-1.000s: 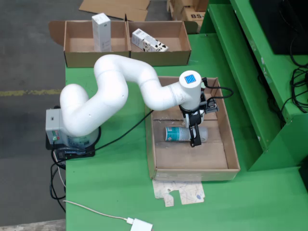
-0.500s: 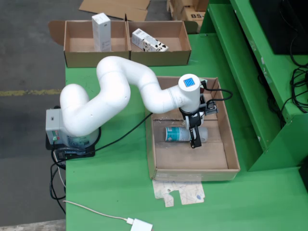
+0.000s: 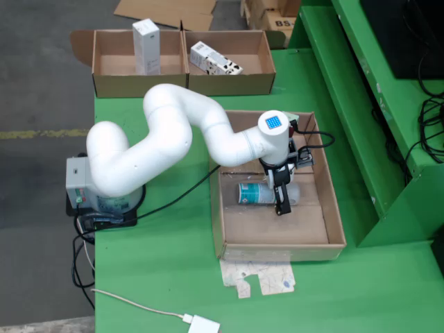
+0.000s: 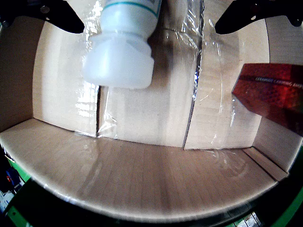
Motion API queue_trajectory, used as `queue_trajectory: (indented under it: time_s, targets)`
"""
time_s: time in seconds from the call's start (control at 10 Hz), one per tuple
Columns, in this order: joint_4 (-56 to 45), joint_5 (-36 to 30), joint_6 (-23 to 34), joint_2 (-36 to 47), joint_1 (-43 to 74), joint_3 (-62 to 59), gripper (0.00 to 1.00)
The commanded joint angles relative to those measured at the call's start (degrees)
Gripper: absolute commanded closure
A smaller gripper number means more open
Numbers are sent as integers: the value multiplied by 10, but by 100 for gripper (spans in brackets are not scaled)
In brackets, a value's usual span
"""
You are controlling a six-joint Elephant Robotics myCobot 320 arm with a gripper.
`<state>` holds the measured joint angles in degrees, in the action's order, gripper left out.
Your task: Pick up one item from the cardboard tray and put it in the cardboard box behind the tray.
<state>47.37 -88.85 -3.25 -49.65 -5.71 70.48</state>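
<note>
A white plastic bottle (image 3: 258,193) with a teal label lies on its side in the open cardboard tray (image 3: 236,236) on the green table. In the gripper view the bottle's white cap (image 4: 118,59) points toward the camera, at upper left. My black gripper (image 3: 281,201) hangs over the bottle's cap end, inside the tray. Its fingers (image 4: 52,14) stand wide apart, the left one just beside the bottle, the right one well clear of it. A dark red box (image 4: 272,97) lies at the right of the tray. Two cardboard boxes (image 3: 114,76) (image 3: 232,80) stand side by side behind the tray.
The left back box holds an upright white carton (image 3: 146,46); the right one holds a lying carton (image 3: 215,61). The tray's floor lies below the gripper. A torn paper scrap (image 3: 258,277), cables and a white adapter (image 3: 202,325) lie at the table's front.
</note>
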Motion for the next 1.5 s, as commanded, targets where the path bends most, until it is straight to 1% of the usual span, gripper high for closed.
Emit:
queue_trajectory:
  time_s: [0.0,0.2,0.3,1.4]
  targets:
    - [-82,7,7,-99,-13,-233,0]
    - [-82,7,7,-99,-13,-233,0]
    - [-85,13,-2,-100,-17,-245,0]
    - [-85,13,-2,-100,-17,-245,0]
